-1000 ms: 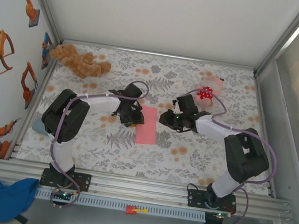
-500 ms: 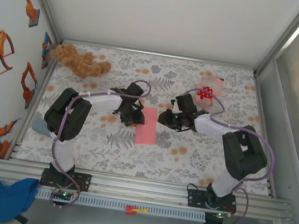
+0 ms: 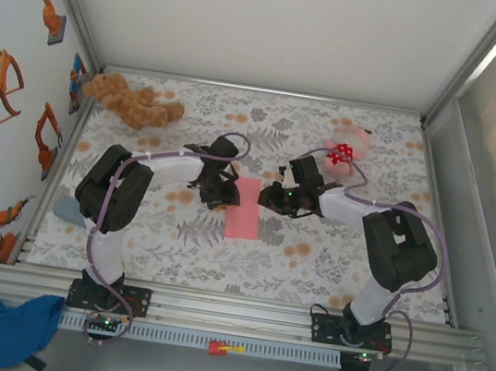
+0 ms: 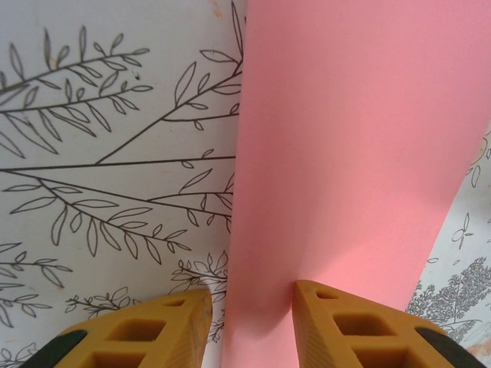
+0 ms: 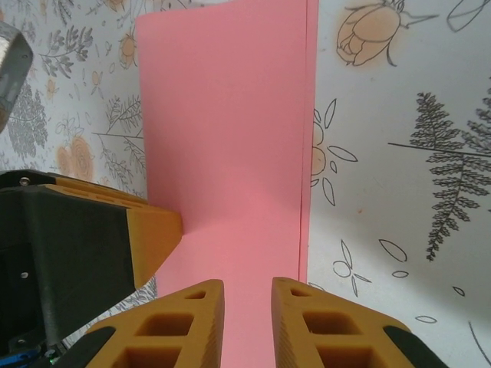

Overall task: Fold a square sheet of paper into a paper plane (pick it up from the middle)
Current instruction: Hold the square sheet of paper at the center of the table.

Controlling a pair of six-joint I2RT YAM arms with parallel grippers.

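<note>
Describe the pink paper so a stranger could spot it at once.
On the floral tablecloth, look at the middle, between the left gripper and the right gripper. The sheet of paper lies flat there, a narrow salmon-pink rectangle. Unlike the pink plush toy farther back on the right, it is plain, flat and straight-edged.

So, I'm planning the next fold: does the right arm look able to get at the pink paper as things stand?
Probably yes. The right claw hangs right over the pink paper, fingers slightly apart, with nothing between them and the sheet. The left claw sits close alongside, so sideways room looks tight.
</note>
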